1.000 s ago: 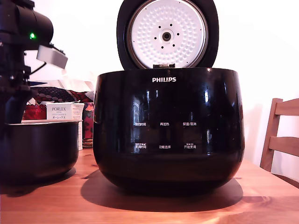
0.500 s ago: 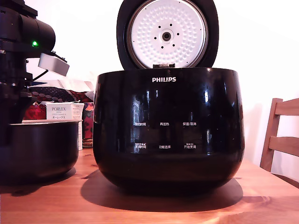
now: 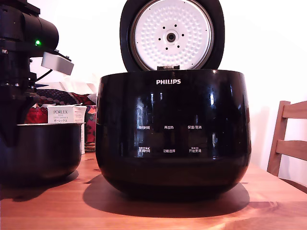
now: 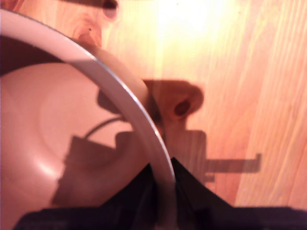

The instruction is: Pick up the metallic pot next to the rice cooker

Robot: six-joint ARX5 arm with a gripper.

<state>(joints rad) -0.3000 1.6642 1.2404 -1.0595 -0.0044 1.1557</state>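
The metallic pot (image 3: 48, 153) stands on the wooden table at the exterior view's left, beside the rice cooker (image 3: 172, 129), a large glossy black Philips body with its round lid (image 3: 171, 34) raised. My gripper (image 3: 10, 132) reaches down at the pot's left edge, partly cut off by the frame. In the wrist view, my gripper (image 4: 162, 165) has one dark finger (image 4: 141, 191) inside the pot (image 4: 57, 134) and the other outside. They are pressed close on its thin pale rim (image 4: 129, 105), shut on it.
A white Porlex box (image 3: 64, 115) and red patterned items (image 3: 36, 115) sit behind the pot. A wooden chair (image 3: 288, 139) stands at the exterior view's right. The wooden table (image 3: 158, 211) stretches in front of the cooker.
The arm has shifted slightly right and down over the pot. The pot's rim looks a touch higher than before. The cooker has not moved.
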